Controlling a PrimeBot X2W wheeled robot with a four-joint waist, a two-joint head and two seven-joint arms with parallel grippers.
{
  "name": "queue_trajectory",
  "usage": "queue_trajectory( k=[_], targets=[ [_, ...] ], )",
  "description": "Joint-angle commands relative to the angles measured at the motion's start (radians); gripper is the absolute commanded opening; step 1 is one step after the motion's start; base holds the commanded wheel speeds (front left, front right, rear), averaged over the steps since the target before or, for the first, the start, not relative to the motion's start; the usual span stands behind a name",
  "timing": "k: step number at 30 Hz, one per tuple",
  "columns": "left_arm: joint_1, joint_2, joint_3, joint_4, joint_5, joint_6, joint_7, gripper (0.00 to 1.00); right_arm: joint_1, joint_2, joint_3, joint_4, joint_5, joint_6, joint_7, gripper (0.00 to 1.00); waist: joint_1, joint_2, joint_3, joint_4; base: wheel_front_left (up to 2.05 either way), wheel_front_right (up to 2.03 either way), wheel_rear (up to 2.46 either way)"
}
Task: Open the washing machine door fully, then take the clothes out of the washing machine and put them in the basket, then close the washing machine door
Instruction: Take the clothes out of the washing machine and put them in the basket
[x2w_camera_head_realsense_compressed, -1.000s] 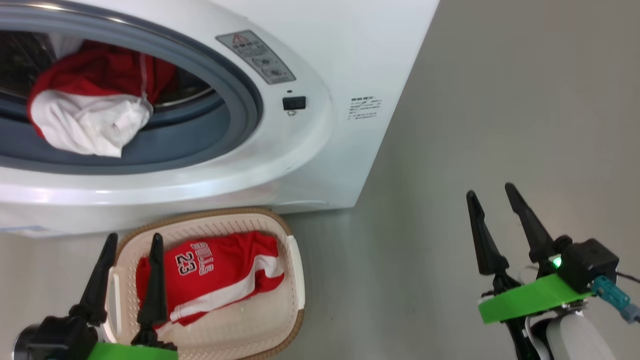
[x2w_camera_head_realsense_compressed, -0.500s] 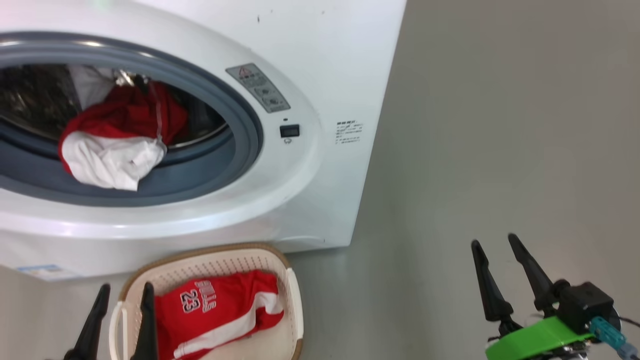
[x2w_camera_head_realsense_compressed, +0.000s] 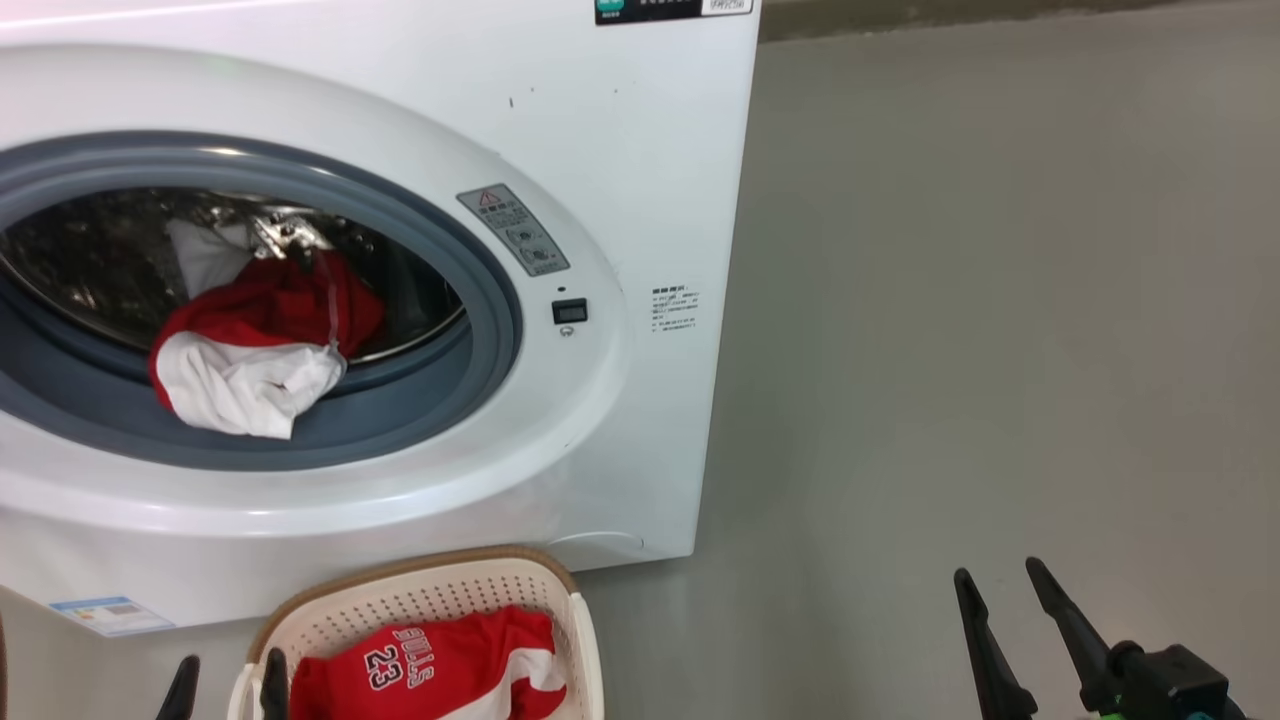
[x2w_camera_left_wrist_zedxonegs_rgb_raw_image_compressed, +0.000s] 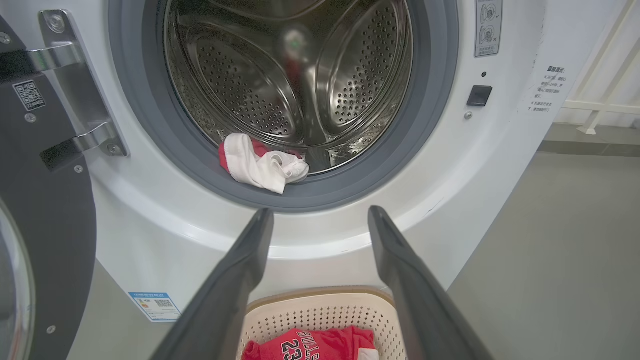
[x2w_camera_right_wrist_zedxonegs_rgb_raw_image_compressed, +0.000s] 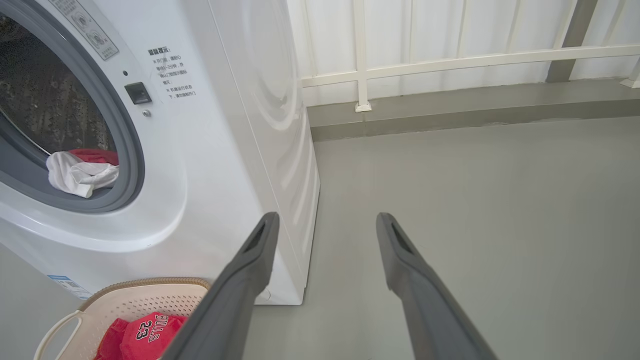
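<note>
Red-and-white cloth (x2w_camera_head_realsense_compressed: 250, 365) lies crumpled on the grey rubber ring (x2w_camera_head_realsense_compressed: 420, 410) of the washing machine (x2w_camera_head_realsense_compressed: 620, 150), a "23" jersey (x2w_camera_head_realsense_compressed: 430, 670) (half cut off) in the perforated cream basket (x2w_camera_head_realsense_compressed: 420, 580) below, the left gripper (x2w_camera_left_wrist_zedxonegs_rgb_raw_image_compressed: 320, 220) and right gripper (x2w_camera_right_wrist_zedxonegs_rgb_raw_image_compressed: 325, 220) each with jaws apart.

The white washing machine (x2w_camera_head_realsense_compressed: 620, 150) is seen with its door (x2w_camera_left_wrist_zedxonegs_rgb_raw_image_compressed: 45, 240) swung open at the left of the left wrist view, black inner face shown. A crumpled red and white garment (x2w_camera_head_realsense_compressed: 255, 360) is draped over the grey rubber ring (x2w_camera_head_realsense_compressed: 485, 330) at the mouth of the perforated steel drum (x2w_camera_left_wrist_zedxonegs_rgb_raw_image_compressed: 250, 85). The cream basket (x2w_camera_head_realsense_compressed: 420, 590) is set just below the machine's front, and a red "BULLS 23" garment (x2w_camera_head_realsense_compressed: 440, 670) is laid inside it
</note>
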Motion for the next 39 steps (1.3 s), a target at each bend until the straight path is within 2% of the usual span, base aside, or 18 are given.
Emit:
queue_trajectory(
  k=[1, 14, 25, 32, 39],
  targets=[
    [0.007, 0.005, 0.043, -0.026, 0.003, 0.001, -0.005, 1.0, 0.005, -0.009, 0.012, -0.023, -0.013, 0.007, -0.006, 1.0, 0.0, 0.0, -0.025, -0.002, 0.0, 0.0, 0.0],
    [0.044, 0.004, 0.059, -0.034, -0.013, 0.001, -0.005, 1.0, 0.04, -0.009, 0.004, -0.022, -0.018, 0.007, -0.006, 1.0, 0.0, 0.0, -0.058, -0.005, 0.0, 0.0, 0.0],
    [0.029, 0.004, 0.037, -0.034, -0.005, 0.008, -0.005, 1.0, 0.022, -0.009, 0.011, -0.022, -0.011, 0.007, -0.006, 1.0, 0.0, 0.0, -0.045, -0.01, 0.0, 0.0, 0.0],
    [-0.139, 0.012, -0.002, 0.039, 0.056, 0.003, -0.005, 1.0, -0.018, -0.009, 0.018, -0.025, 0.008, 0.007, -0.006, 1.0, 0.0, 0.0, 0.009, 0.007, 0.0, 0.0, 0.0],
    [-0.391, 0.097, -0.069, 0.259, 0.067, 0.001, -0.005, 1.0, -0.077, -0.009, 0.033, -0.03, 0.018, 0.007, -0.006, 1.0, 0.0, 0.0, 0.091, 0.004, 0.0, 0.0, 0.0]
  ],
)
